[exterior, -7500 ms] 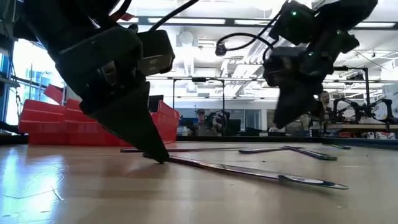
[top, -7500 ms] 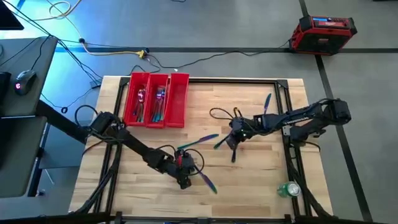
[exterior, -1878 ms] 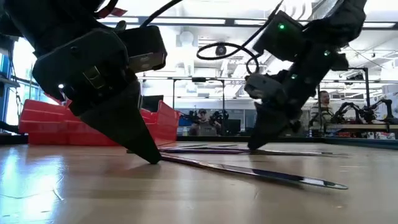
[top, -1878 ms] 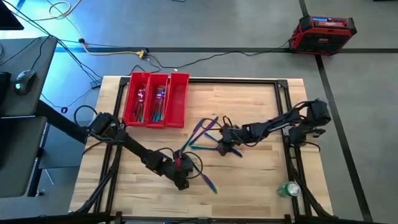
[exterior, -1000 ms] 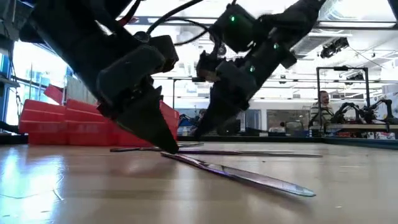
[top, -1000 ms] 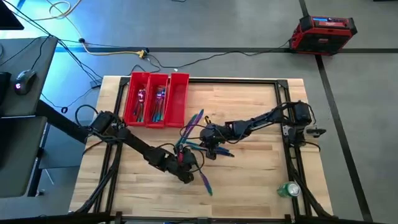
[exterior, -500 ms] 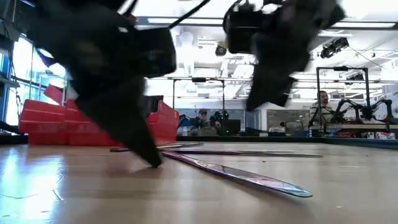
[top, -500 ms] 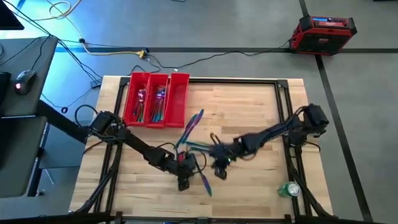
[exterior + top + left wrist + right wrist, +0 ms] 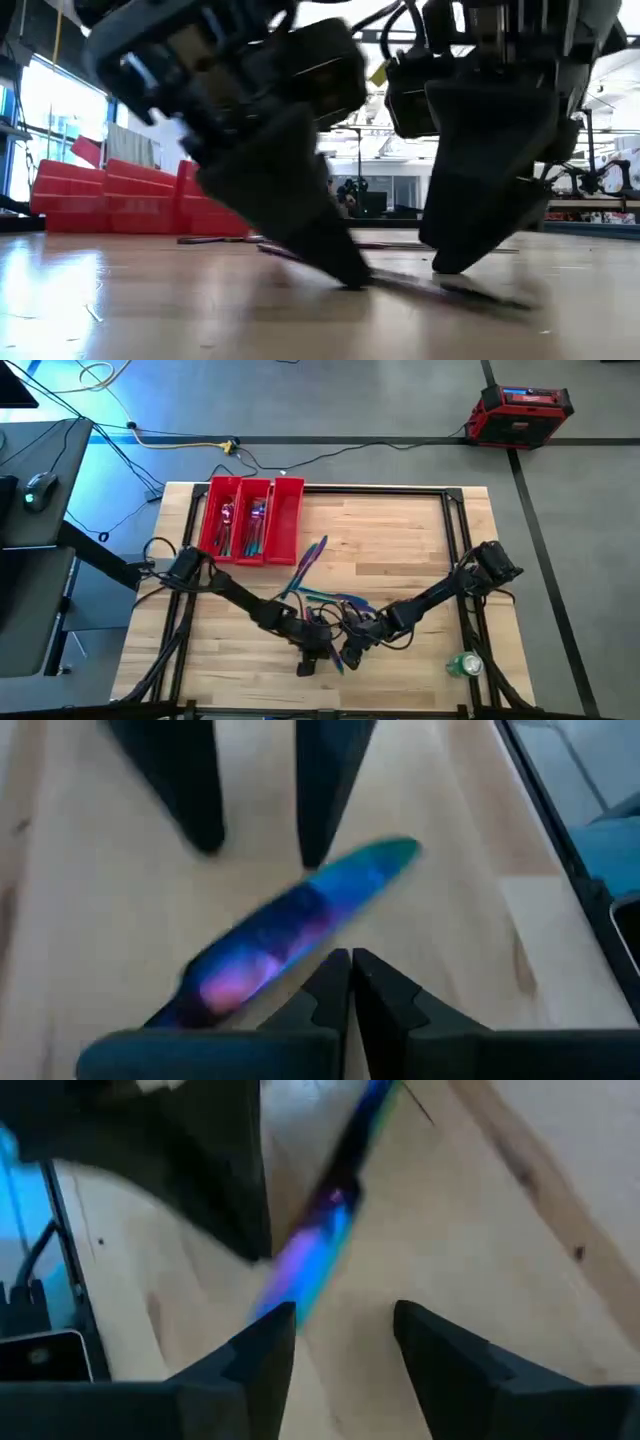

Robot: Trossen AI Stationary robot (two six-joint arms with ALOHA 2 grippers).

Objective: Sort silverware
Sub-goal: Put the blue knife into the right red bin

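Silverware: one iridescent knife (image 9: pixel 290 925) lies flat on the table (image 9: pixel 400 530), directly between both end effectors. Left end effector (image 9: pixel 350 965) has its fingers pressed together, tips just beside the knife's edge, holding nothing. Right end effector (image 9: pixel 335 1320) is spread, the blade lying beyond the tip of its left finger, outside the gap, not yet pinched.

Key relation: the knife's long axis runs away from the right end effector, roughly along its reach but past its left fingertip; for the left it lies crosswise, just ahead of the tips. Both tips sit at table level right beside the knife in the low view. Right looks better placed to grab it, I'd judge, though motion blur makes exact contact hard to call.

A few more pieces (image 9: pixel 312 560) lie loose beyond the end effectors, toward the red three-compartment tray (image 9: pixel 289 520) at the far-left corner, where some silverware already sits in two compartments.
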